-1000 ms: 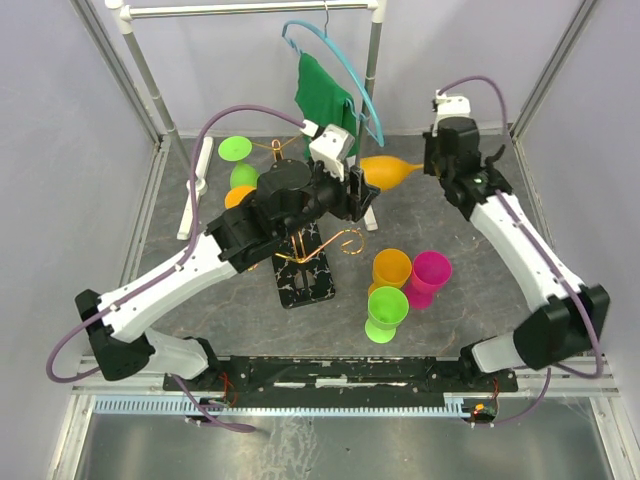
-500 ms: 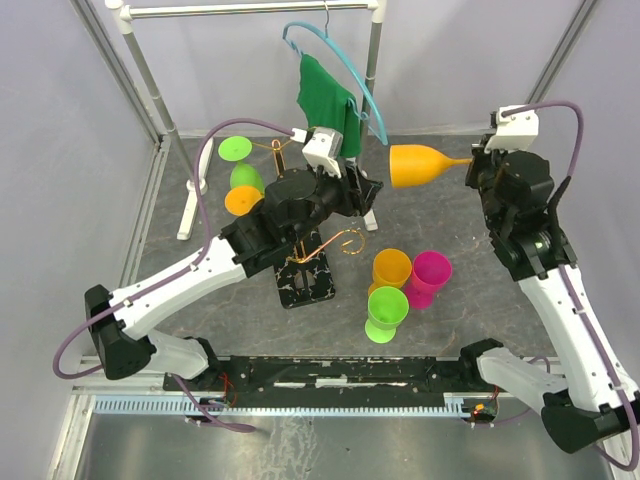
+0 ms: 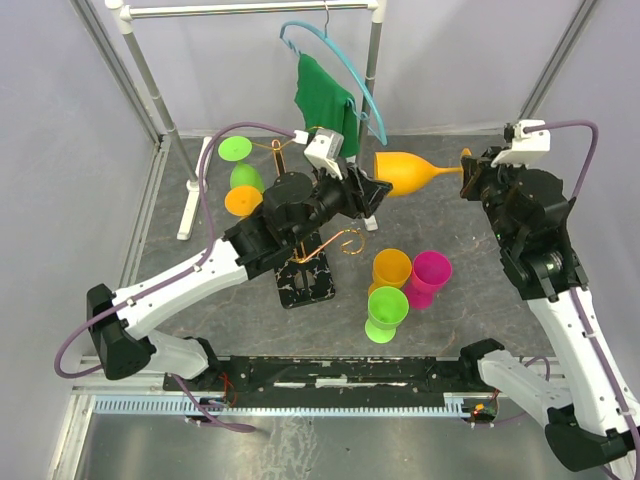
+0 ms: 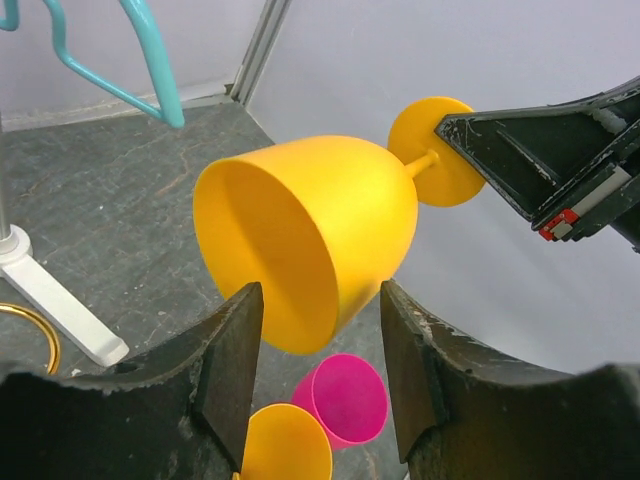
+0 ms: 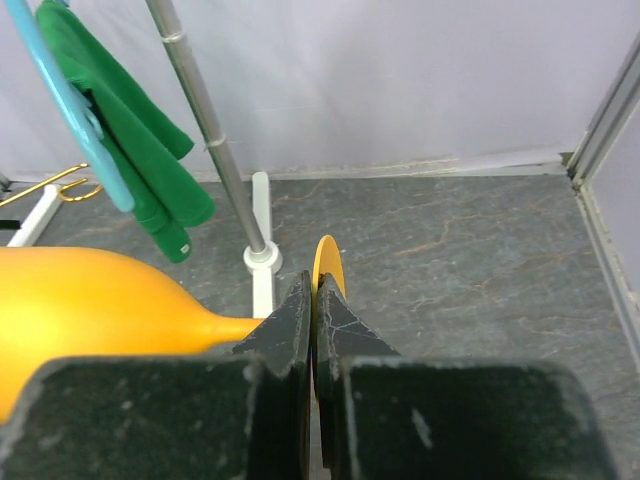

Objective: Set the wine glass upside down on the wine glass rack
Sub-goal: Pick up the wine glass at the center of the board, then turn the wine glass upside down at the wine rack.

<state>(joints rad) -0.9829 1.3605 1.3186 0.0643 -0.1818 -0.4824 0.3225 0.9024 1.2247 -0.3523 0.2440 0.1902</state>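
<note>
An orange wine glass (image 3: 405, 172) hangs sideways in the air, its bowl pointing left. My right gripper (image 3: 466, 170) is shut on the glass's round foot; in the right wrist view the gripper (image 5: 314, 285) pinches the thin disc edge-on. My left gripper (image 3: 372, 190) is open at the bowl's mouth. In the left wrist view the wine glass's rim sits between the left gripper's fingers, with gaps on both sides. The wine glass rack (image 3: 340, 243), gold scrolls on a black marbled base (image 3: 308, 283), stands under the left arm.
A green glass (image 3: 243, 177) and an orange one (image 3: 243, 200) hang on the rack's left side. Yellow (image 3: 391, 268), magenta (image 3: 432, 270) and green (image 3: 386, 310) cups stand right of the rack. A white clothes rail (image 3: 375, 60) with a teal hanger and green cloth (image 3: 325, 95) stands behind.
The right arm has swung round and raised its wrist, still holding the glass by the foot. The bowl's mouth now sits at the left fingertips. The left jaws have narrowed a little.
</note>
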